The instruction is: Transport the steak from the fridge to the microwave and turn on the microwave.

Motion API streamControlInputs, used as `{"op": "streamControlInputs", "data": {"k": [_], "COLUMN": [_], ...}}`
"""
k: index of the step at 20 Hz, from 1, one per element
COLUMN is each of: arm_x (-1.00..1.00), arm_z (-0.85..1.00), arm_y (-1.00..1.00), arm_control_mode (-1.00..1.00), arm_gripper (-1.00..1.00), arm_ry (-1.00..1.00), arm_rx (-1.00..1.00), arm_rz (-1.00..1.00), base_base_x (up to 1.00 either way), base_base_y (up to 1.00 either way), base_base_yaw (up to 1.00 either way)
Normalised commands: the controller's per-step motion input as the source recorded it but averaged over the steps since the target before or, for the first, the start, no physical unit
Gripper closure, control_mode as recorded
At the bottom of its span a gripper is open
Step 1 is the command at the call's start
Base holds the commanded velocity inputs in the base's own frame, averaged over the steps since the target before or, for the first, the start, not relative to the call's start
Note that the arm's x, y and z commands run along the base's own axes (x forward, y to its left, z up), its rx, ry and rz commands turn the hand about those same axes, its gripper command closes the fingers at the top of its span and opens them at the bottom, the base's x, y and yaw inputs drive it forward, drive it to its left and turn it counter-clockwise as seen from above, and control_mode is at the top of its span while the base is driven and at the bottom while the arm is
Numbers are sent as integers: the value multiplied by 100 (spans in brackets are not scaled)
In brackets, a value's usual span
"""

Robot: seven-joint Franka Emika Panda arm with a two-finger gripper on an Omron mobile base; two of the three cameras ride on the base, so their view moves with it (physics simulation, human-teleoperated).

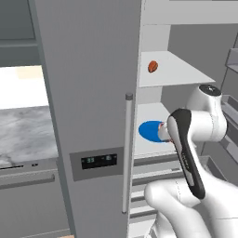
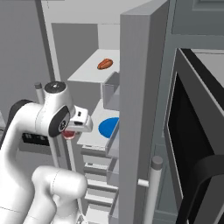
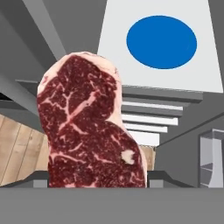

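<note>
Steak: you see the steak (image 3: 89, 127) big and close in the hand view. It is dark red with pale fat lines and a pale rim.
Steak direction: its long side runs up and down in the hand view. The round, narrower end is at the top and the wide end is at the bottom, down by the finger tips.
Steak place: it is out in front of the open fridge (image 1: 93, 93), off the shelves. In the right base view you can spot a small red bit (image 2: 68, 134) of it under the hand.
Gripper: your gripper (image 2: 72, 129) has its jaws set wide and the steak sits between them. The dark finger tips (image 3: 162, 176) peek out on both sides of the meat at the bottom of the hand view. It is holding the steak.
Blue plate: a round blue plate (image 3: 161, 42) lies on a white fridge shelf (image 1: 148, 139), behind the steak and apart from it.
Orange-brown thing: a small long one (image 1: 152, 67) sits on the shelf above the plate.
Fridge door: the right door (image 2: 140, 109) stands open beside your arm.
Microwave: you see its dark window (image 2: 192, 144) at the right of the right base view.
</note>
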Motion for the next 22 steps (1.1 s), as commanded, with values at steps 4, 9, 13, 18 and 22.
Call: {"op": "streamControlInputs", "data": {"k": [4,9,13,18,22], "arm_x": [-3,-7,-11,-16,-5], "arm_z": [-8,-32,-35,-30,-23], "arm_y": [0,0,4,2,10], "arm_control_mode": [-100,-100,-100,-100,-100], "arm_gripper": [100,100,100,100,100], "arm_ry": [0,0,0,0,0], "arm_rx": [-1,-3,-6,-4,-5], "arm_rz": [0,0,0,0,0], "base_base_x": [0,0,0,0,0], "base_base_y": [0,0,0,0,0], "base_base_yaw": [0,0,0,0,0]}}
